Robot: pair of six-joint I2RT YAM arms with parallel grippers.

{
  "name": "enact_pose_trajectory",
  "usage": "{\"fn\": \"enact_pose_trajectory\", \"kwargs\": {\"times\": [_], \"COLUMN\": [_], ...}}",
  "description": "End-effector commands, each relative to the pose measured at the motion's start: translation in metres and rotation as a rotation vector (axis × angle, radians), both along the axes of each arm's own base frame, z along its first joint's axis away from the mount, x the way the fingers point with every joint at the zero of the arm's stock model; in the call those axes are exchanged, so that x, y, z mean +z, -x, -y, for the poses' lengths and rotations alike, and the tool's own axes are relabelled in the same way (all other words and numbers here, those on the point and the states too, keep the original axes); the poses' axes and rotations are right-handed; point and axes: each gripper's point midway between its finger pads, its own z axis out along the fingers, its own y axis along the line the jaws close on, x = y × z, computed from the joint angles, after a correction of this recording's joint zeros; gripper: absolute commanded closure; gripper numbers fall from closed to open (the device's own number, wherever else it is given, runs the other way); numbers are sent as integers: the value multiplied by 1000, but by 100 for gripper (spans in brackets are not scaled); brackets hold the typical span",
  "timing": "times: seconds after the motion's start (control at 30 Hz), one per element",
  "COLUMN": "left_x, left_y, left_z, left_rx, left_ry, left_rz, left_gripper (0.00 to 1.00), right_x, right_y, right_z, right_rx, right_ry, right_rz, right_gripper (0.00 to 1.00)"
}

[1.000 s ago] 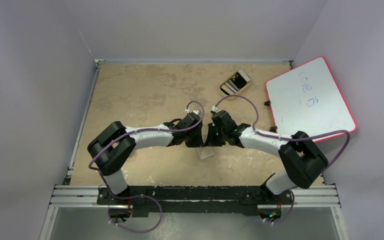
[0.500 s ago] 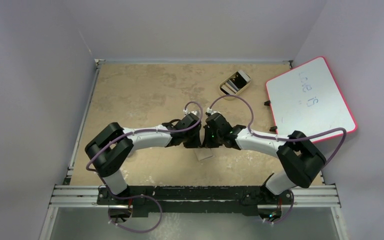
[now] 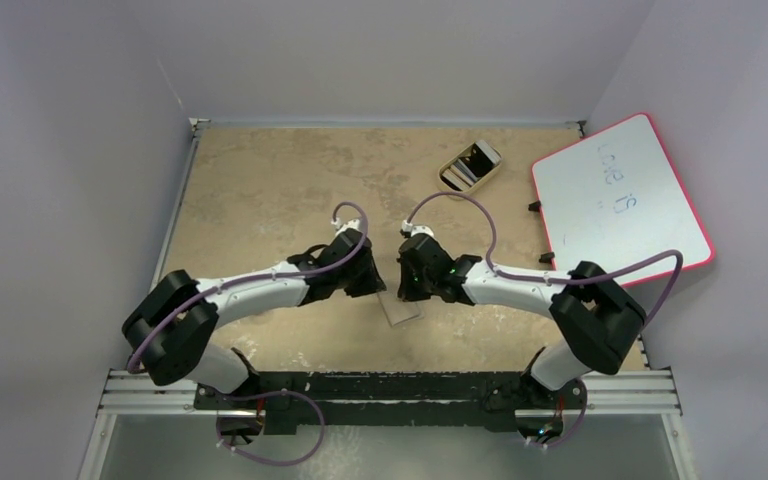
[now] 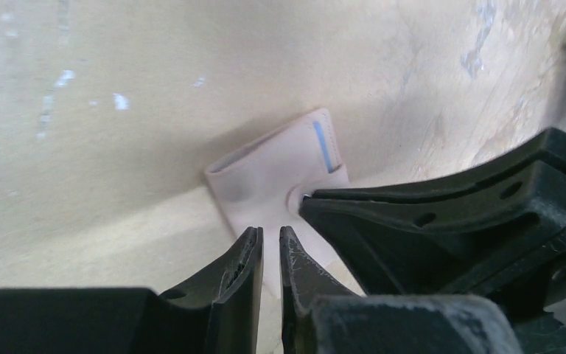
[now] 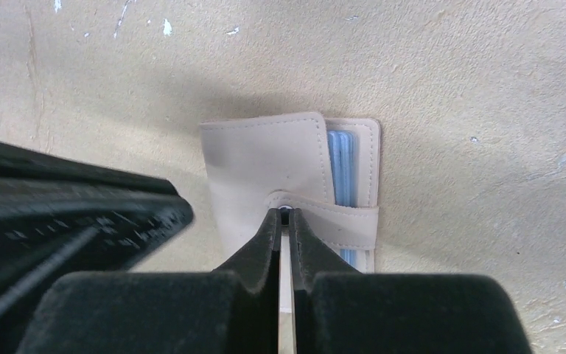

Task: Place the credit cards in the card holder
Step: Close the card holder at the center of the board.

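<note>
- The card holder [image 5: 265, 162] lies flat on the surface [image 3: 260, 190], near its front edge and between the two arms. It is folded shut, with its snap tab [image 5: 339, 221] wrapped across the top flap.
- The credit cards [image 5: 343, 169] sit inside the card holder. Only their pale blue edges show, as a narrow strip between the flap's edge and the stitched border of the panel below.
- The right pincer [image 5: 284, 215] is clenched, with only a hairline between its fingers. Its tips rest on the round snap at the end of the tab, about mid-width of the card holder. I cannot tell whether it pinches the tab or only presses on it.
- The left pincer [image 4: 269, 237] is released, a narrow slit between its fingers and nothing held in it. Its tips hang over the left edge of the card holder, and I cannot tell whether they touch it.
- The two pincers stand close beside each other over the card holder, the left on its left, the right on its right.
</note>
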Motion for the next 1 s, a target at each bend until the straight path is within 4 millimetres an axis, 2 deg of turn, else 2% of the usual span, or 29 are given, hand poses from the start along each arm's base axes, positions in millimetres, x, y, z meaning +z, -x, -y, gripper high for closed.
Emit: {"fn": "enact_pose_trajectory", "kwargs": {"times": [0.0,0.13,0.27,0.37,0.43,0.5,0.67,0.73,0.83,0.97], "left_x": [5,-11,-16,-19,-20,-20,-18,-18,-15,-13], "left_y": [-3,7,7,5,4,3,1,-1,-5,-13], "left_z": [-3,-2,3,3,2,1,1,1,1,5], "left_rx": [81,84,79,84,90,91,81,76,65,56], "left_ry": [115,162,208,203,192,186,165,151,124,107], "left_rz": [-3,-34,-33,-30,-25,-24,-14,-11,5,12], "left_gripper": [86,83,78,77,77,77,77,77,77,76], "right_x": [-37,-32,-22,-10,-2,5,4,11,38,52], "right_y": [41,36,32,30,37,33,29,28,18,-5], "right_z": [36,31,22,14,7,5,-2,-5,-9,5], "right_rx": [42,68,103,109,121,103,112,117,103,68], "right_ry": [181,180,141,97,48,41,42,31,-10,-17], "right_rz": [-124,-61,-3,10,-25,-13,-29,-31,27,60], "right_gripper": [100,100,100,100,100,100,100,100,96,88]}}
